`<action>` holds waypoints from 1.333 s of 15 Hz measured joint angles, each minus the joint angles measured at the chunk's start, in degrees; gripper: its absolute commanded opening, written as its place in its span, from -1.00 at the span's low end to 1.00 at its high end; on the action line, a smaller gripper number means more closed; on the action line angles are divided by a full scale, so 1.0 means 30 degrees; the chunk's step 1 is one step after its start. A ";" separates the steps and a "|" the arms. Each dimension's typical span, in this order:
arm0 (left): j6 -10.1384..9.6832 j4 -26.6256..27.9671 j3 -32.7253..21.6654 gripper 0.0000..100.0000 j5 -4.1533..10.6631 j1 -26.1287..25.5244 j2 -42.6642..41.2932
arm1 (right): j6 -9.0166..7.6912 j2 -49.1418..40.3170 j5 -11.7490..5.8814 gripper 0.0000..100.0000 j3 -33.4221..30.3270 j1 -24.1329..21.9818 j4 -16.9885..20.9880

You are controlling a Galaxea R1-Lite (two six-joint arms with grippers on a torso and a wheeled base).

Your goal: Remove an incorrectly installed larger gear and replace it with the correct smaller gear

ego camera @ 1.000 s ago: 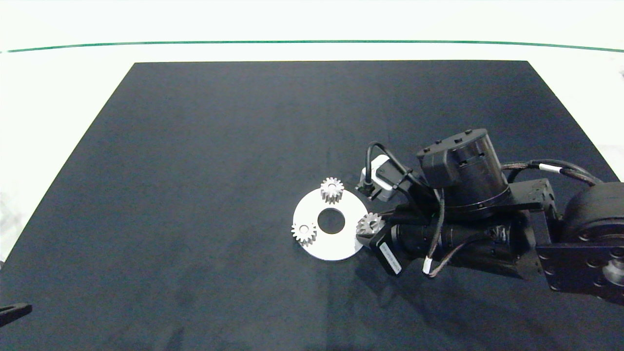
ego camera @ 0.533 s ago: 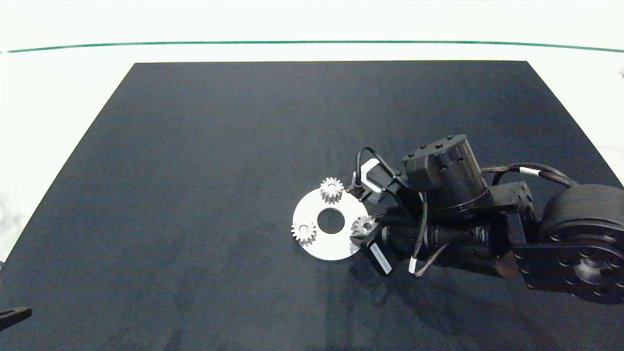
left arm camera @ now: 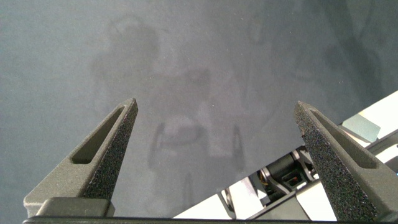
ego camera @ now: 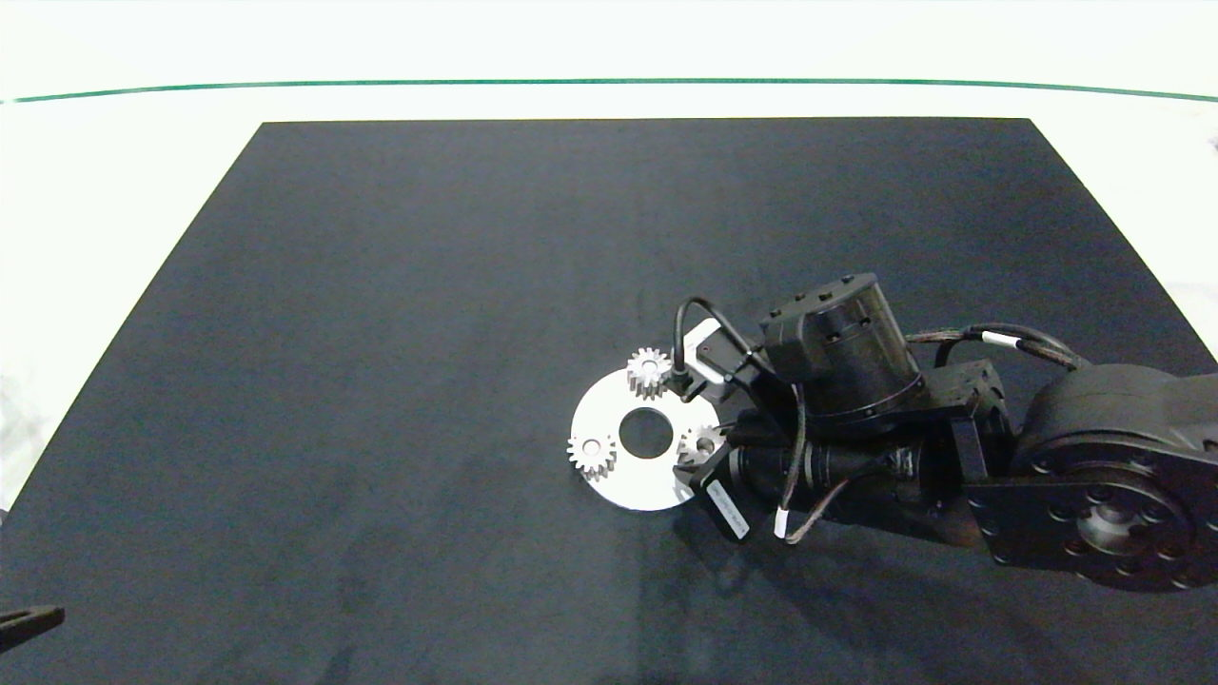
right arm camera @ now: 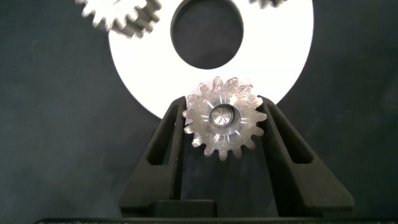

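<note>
My right gripper (right arm camera: 221, 106) is shut on the smaller gear (right arm camera: 222, 118), a silver gear with short blunt teeth. A shiny peg shows inside its bore. In the head view this smaller gear (ego camera: 702, 442) sits at the right rim of the white ring plate (ego camera: 633, 490), with the right gripper (ego camera: 699, 455) low over it. The ring plate (right arm camera: 280, 50) lies partly under the held gear. The larger gear is hidden or out of view. My left gripper (left arm camera: 216, 104) hangs open over bare dark mat, far off at the table's near left corner.
Two other silver gears stand on the plate, one at its far side (ego camera: 648, 371) and one at its left side (ego camera: 592, 455). The right arm's bulk (ego camera: 856, 381) covers the mat right of the plate. A black mat (ego camera: 381, 333) spreads under everything.
The right arm has slid left and lowered, carrying the smaller gear a little further in over the plate's right rim. The other two gears and the left gripper stayed put.
</note>
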 measured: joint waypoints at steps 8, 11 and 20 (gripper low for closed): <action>-0.0037 -0.0004 0.0248 1.00 0.0000 0.0000 -0.0183 | 0.0118 0.0114 -0.0049 1.00 0.0167 0.0118 -0.0004; -0.0077 0.0016 0.0301 1.00 0.0045 0.0045 -0.0240 | 0.0744 -0.0089 -0.0370 1.00 0.0284 -0.0037 -0.0041; -0.0041 0.0053 0.0366 1.00 0.0605 0.5461 -0.1564 | 0.3092 -0.4970 -0.5360 1.00 0.2389 -0.2784 0.0000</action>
